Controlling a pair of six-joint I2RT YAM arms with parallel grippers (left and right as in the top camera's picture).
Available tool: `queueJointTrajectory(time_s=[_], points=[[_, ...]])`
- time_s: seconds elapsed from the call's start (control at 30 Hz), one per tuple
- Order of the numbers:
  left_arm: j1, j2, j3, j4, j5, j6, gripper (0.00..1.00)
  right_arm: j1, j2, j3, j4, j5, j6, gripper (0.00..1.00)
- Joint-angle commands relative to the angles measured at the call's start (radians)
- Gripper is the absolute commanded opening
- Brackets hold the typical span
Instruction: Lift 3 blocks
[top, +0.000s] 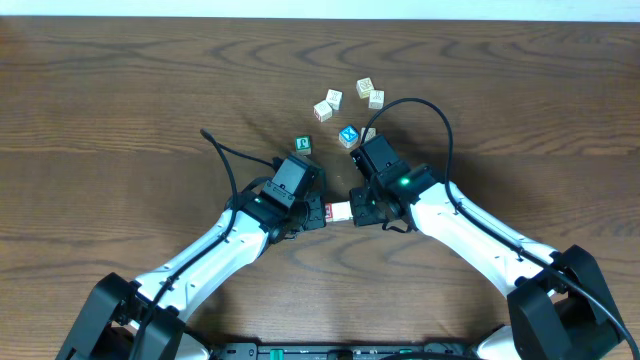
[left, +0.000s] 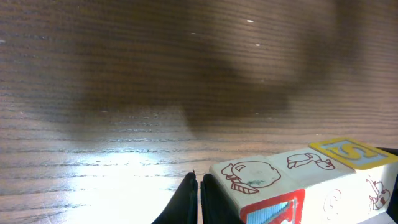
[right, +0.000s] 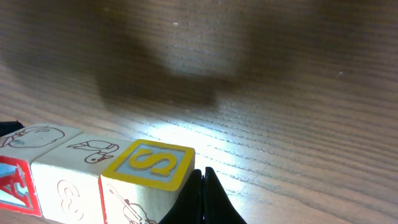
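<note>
The overhead view shows both arms at once. The left arm (top: 215, 248) and the right arm (top: 480, 232) come in from the near edge and bend toward each other, so the two wrists face one another over the middle of the counter (top: 110, 100). Between the left fingers (top: 322, 213) and the right fingers (top: 357, 212) sits the row of three blocks (top: 340, 210). From above it is only a small pale and red patch.

The wrist views show what the overhead view does not. In the left wrist view the left fingers are together, tip against tip. Just to their right they touch the end of the red block (left: 264, 190). Next in the row is the middle block (left: 314, 169), cream with red line drawings. The yellow block (left: 351, 154), with a yellow S on blue-grey in a yellow frame, is at the end far from these fingers. In the right wrist view the right fingers are also together and touch the side of the yellow block, and the row runs away to their left. Neither pair is clamped around a block; the row is squeezed end to end between the two closed pairs. The counter below looks blurred, with a wide shadow, and I cannot tell for sure if the row is off it.

Only the overhead view shows the loose blocks beyond the fingers: a green block (top: 303, 145), a blue block (top: 348, 135) near the right wrist, and some pale blocks (top: 334, 98) farther away.
</note>
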Motion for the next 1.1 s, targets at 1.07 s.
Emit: queueJointTrajectory(time_s=[1.07], points=[[-0.037, -0.058, 0.122, 0.06, 0.19, -0.005, 0.07, 0.074, -0.024, 0.106, 0.002, -0.288, -0.045, 0.01]])
